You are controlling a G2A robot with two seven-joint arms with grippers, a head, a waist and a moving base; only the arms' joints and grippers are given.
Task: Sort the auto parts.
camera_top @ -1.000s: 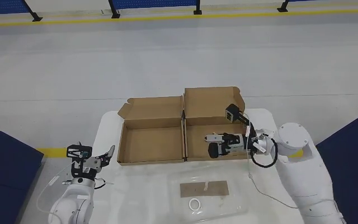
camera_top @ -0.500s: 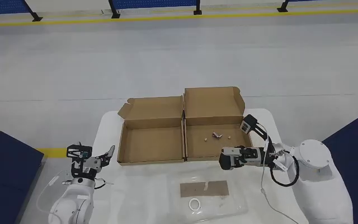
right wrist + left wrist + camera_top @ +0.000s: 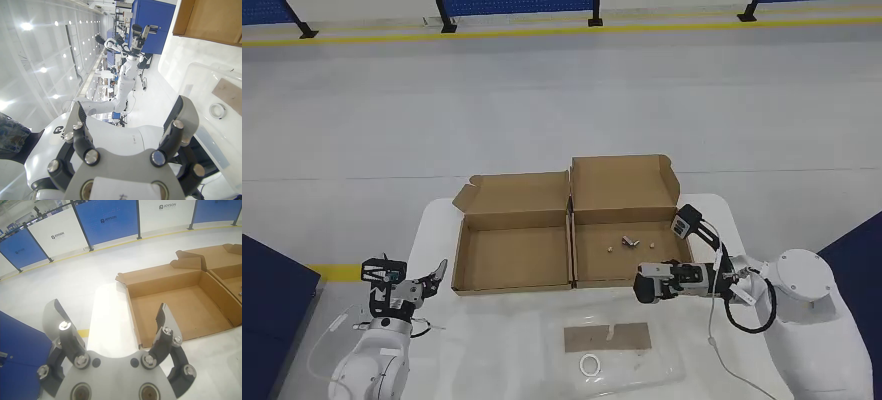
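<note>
Two open cardboard boxes stand side by side, the left box (image 3: 512, 258) (image 3: 179, 308) empty and the right box (image 3: 597, 262) (image 3: 228, 274) holding a few small metal parts (image 3: 628, 241). A white ring (image 3: 590, 364) (image 3: 217, 110) lies in a clear plastic tray (image 3: 662, 372) (image 3: 200, 66) near the table's front. My right gripper (image 3: 643, 283) (image 3: 129, 106) is open and empty, just off the right box's front wall. My left gripper (image 3: 408, 284) (image 3: 109, 311) stands open and empty at the table's left edge, beside the left box.
A brown card (image 3: 607, 337) (image 3: 228, 92) lies in the tray next to the ring. Both box lids stand up at the back. White table surface lies free between the boxes and the tray.
The right gripper has drawn back out of the right box toward the table's front, leaving small parts on the box floor. The left arm has kept still.
</note>
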